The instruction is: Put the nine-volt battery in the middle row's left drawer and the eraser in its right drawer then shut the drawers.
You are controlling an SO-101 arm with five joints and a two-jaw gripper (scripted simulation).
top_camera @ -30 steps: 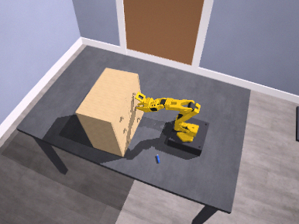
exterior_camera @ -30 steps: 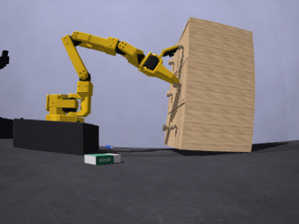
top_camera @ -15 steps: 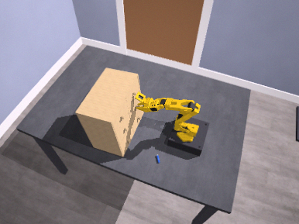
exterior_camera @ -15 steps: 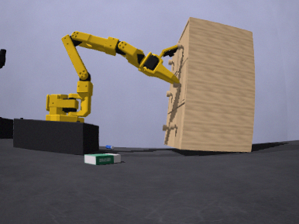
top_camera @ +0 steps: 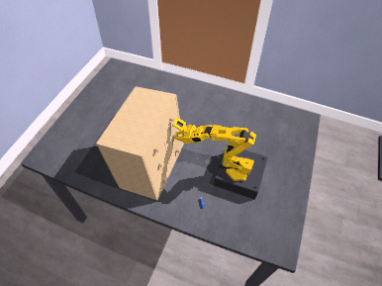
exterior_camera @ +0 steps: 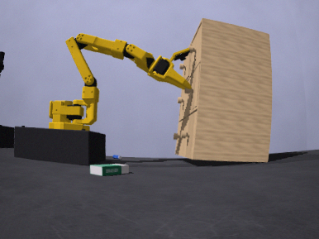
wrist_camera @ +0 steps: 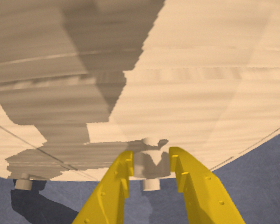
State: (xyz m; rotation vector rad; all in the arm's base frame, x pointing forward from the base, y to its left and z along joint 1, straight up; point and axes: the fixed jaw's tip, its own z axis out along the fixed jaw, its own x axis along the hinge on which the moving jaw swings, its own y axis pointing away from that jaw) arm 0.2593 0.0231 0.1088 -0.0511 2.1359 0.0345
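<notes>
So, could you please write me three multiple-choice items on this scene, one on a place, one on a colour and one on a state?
1. Where does the green-and-white box lie?
A. on the table in front of the arm's black base
B. on top of the chest
C. in an open drawer

2. What colour is the small cylinder on the table?
A. red
B. blue
C. yellow

3. How does the chest stand?
A. flat on the table
C. on its side
B. tilted, its front edge lifted

Answers: 1 A, the exterior view shows it there. 2 B, the top view shows it. 3 B, with the gripper shut on a drawer knob.
</notes>
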